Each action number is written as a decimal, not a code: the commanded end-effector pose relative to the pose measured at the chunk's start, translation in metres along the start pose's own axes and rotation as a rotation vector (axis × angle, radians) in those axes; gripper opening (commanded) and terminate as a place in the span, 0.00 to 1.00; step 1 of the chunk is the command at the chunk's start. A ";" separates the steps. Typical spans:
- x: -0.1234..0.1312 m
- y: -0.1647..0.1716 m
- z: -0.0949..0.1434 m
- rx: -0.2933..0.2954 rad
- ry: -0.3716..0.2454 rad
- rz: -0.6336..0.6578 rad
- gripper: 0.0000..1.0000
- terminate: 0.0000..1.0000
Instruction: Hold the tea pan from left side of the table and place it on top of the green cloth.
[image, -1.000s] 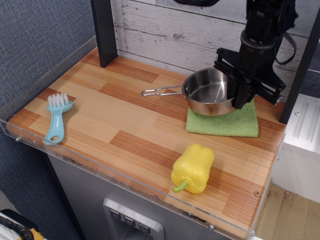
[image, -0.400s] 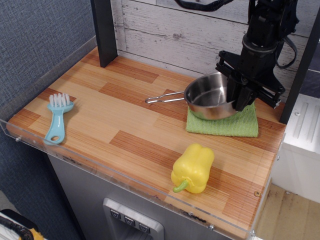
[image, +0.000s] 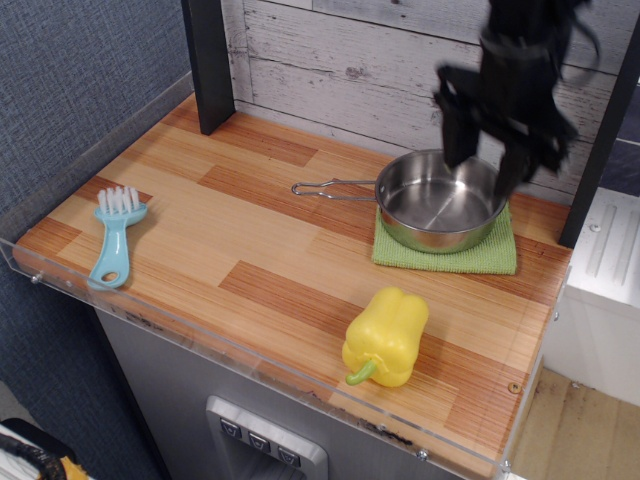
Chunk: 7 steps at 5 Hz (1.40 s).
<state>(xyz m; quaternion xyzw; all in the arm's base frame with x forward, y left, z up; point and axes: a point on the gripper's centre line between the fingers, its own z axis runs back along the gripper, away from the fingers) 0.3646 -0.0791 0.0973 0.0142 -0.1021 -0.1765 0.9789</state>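
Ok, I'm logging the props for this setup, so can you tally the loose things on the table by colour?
Silver: 1, the tea pan
Green: 1, the green cloth under it
Yellow: 1, the bell pepper
Light blue: 1, the brush
Total: 4

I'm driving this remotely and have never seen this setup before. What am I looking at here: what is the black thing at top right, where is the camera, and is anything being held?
There is one view, from a camera above and in front of the table, looking down at an angle. The black thing is the robot arm's gripper; its two fingers are spread open above the tea pan and hold nothing. The pan sits level on the green cloth, its thin handle pointing left. Also on the wooden top: a yellow bell pepper near the front edge and a light blue brush at the left. So the pan appears placed.
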 end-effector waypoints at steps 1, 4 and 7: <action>-0.051 0.064 0.077 0.047 -0.040 0.268 1.00 0.00; -0.110 0.089 0.083 0.013 0.087 0.338 1.00 0.00; -0.110 0.090 0.081 0.015 0.087 0.291 1.00 1.00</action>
